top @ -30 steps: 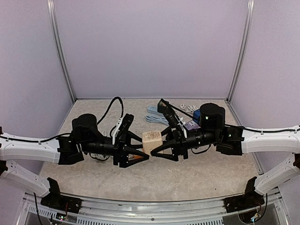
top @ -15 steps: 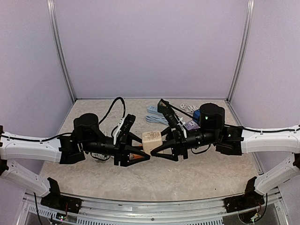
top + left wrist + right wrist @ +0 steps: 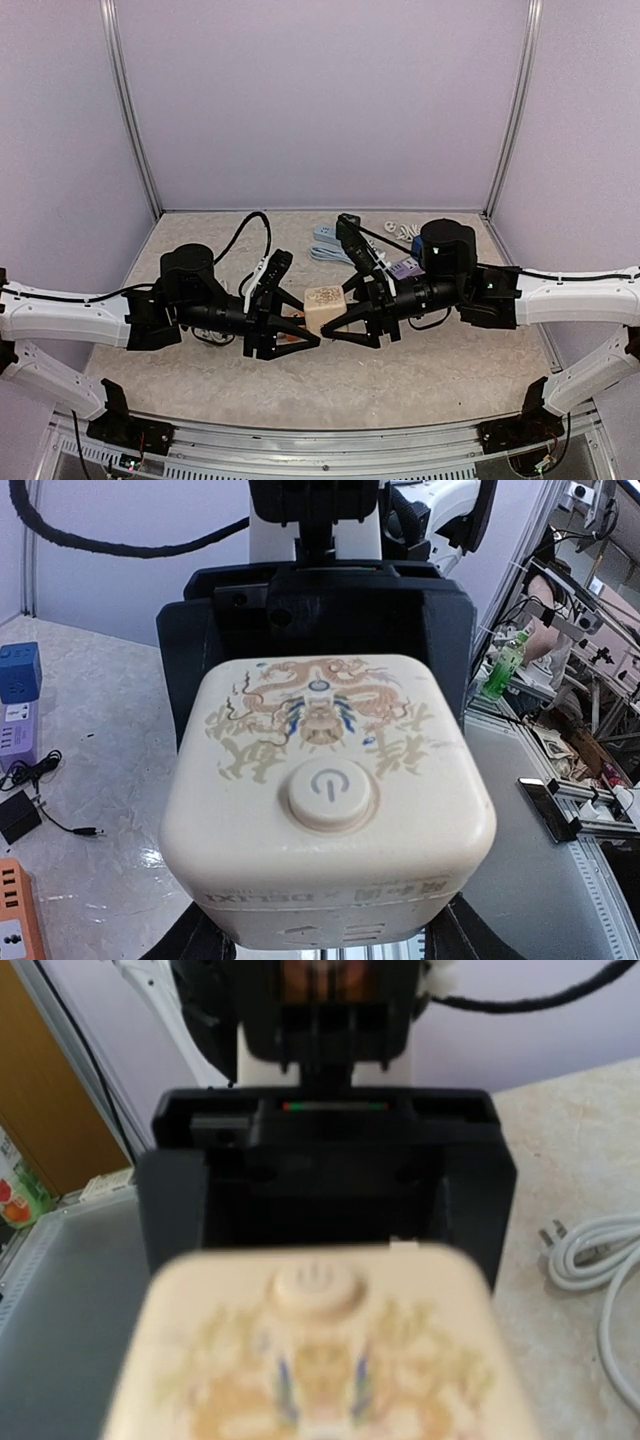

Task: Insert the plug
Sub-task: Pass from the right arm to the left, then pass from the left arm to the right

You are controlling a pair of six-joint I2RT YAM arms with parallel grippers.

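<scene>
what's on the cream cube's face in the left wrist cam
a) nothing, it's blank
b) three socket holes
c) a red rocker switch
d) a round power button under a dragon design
d: the cream cube shows a round power button just below a gold and blue dragon design.

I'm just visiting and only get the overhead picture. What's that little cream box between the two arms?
Observer: The left wrist camera shows that the cream cube has a round power button below a dragon drawing.
Visitor: Who's holding it?
Observer: In that view, the left gripper's fingers flank the cube's lower sides.
Visitor: Anything outside the booth?
Observer: Yes, a green bottle sits among clutter beyond the table.
</scene>
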